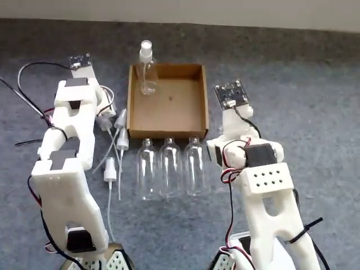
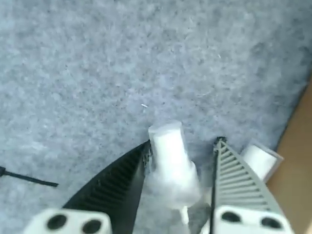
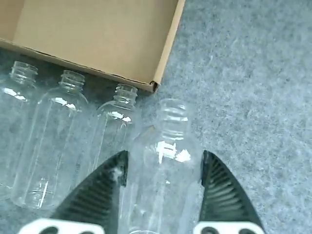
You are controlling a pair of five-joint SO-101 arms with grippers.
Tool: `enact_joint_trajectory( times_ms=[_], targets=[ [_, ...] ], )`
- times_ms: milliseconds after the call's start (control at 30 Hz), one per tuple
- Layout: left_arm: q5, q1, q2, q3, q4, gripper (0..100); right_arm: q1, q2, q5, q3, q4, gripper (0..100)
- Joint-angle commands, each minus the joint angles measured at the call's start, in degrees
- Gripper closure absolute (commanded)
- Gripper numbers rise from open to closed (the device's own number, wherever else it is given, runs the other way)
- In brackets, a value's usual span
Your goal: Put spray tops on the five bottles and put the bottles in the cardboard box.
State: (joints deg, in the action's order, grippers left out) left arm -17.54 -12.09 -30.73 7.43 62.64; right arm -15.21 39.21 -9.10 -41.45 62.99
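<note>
A clear bottle (image 3: 165,161) without a top lies between the fingers of my right gripper (image 3: 165,153), which is shut on it, just off the front right corner of the cardboard box (image 3: 97,29). Beside it lie three more open bottles (image 1: 170,167) in a row before the box (image 1: 198,121). A capped bottle (image 1: 147,70) stands in the box's back left corner. My left gripper (image 2: 183,142) is open around a white spray top (image 2: 170,163); one finger touches it and the other stands slightly off. A second spray top (image 2: 258,158) lies beside it.
More loose spray tops with long tubes (image 1: 110,169) lie on the grey carpet left of the bottle row. Cables (image 1: 28,73) trail at the far left. The box floor (image 1: 169,104) is bare apart from the one bottle.
</note>
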Motion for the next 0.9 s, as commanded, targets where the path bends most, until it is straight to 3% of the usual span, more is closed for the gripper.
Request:
enact_joint_trajectory(
  times_ms=[0,200,400,633,867],
  targets=[
    [-0.4,-0.4,0.7,2.2,0.4,88,-0.4,1.6,-0.2,0.4,-0.7,91.0],
    [-0.4,-0.7,0.7,2.2,0.7,89,-0.4,2.0,-0.2,0.4,-0.7,91.0],
    [-0.3,-7.1,4.2,5.6,0.7,93,-0.4,2.2,-0.2,0.7,-1.1,91.0],
    [6.5,-13.7,15.2,20.2,7.9,93,-2.1,2.2,-0.6,2.2,-3.1,91.0],
    [9.2,-14.2,24.1,37.9,15.7,93,-9.2,2.2,-0.6,2.7,-4.0,91.0]
  ],
)
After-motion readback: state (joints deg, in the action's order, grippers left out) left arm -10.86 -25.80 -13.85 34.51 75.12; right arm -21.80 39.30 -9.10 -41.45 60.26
